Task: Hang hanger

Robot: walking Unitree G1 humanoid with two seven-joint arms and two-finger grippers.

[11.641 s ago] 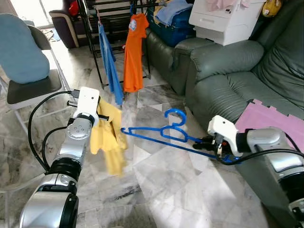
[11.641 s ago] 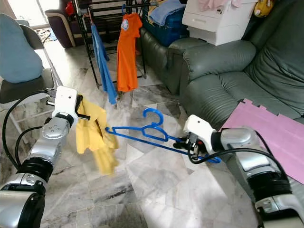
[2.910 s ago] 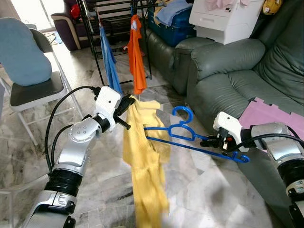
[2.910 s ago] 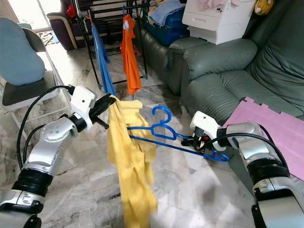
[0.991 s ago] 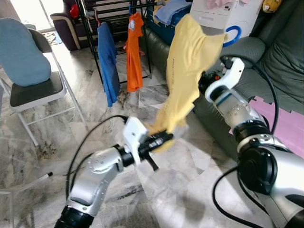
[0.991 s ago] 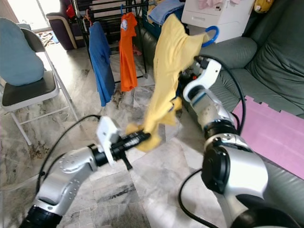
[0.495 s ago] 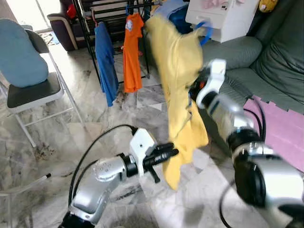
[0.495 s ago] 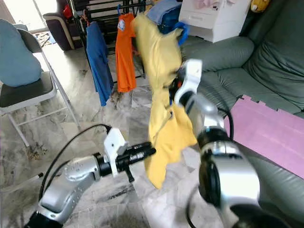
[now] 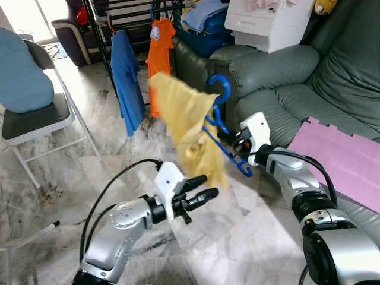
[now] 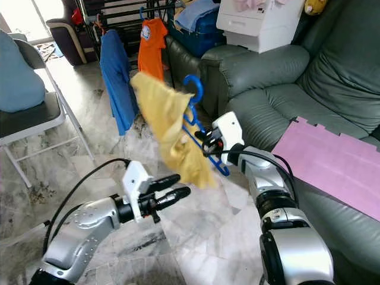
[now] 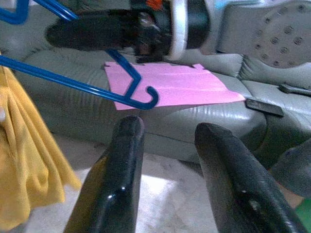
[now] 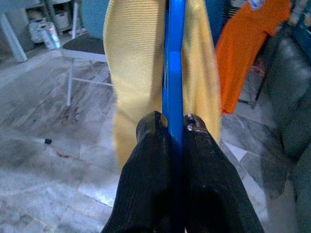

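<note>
- We see the right gripper (image 12: 171, 127) clamped on the blue hanger (image 9: 221, 133), fingers pinching its bar from both sides in the right wrist view.
- Hanger is held up in the air, tilted, hook (image 9: 220, 89) uppermost, in front of the green sofa (image 9: 279, 77).
- Yellow shirt (image 9: 189, 127) is draped on the hanger, bunched, hanging off its left end toward the floor.
- In the right wrist view the shirt (image 12: 136, 63) hangs on both sides of the hanger bar (image 12: 174, 58).
- Left gripper (image 9: 202, 187) is low, below the shirt, fingers spread apart and holding nothing.
- Left wrist view: its two fingers (image 11: 116, 179) are parted, with the hanger's lower end (image 11: 141, 94) and the right gripper beyond them.
- We can't tell if the left fingertips touch the shirt hem; they look just beside it.
- Drying rack (image 9: 113, 35) stands behind, well apart from the hanger, with a blue shirt (image 9: 126, 74) and an orange shirt (image 9: 159, 56) on it.
- Folding chair (image 9: 35, 116) with a blue cushion on the robot's left.
- Pink mat (image 9: 338, 160) lies on the sofa seat.
- White box (image 9: 267, 24) sits on the sofa arm area behind.
- Marble floor (image 9: 77, 172) underneath.
</note>
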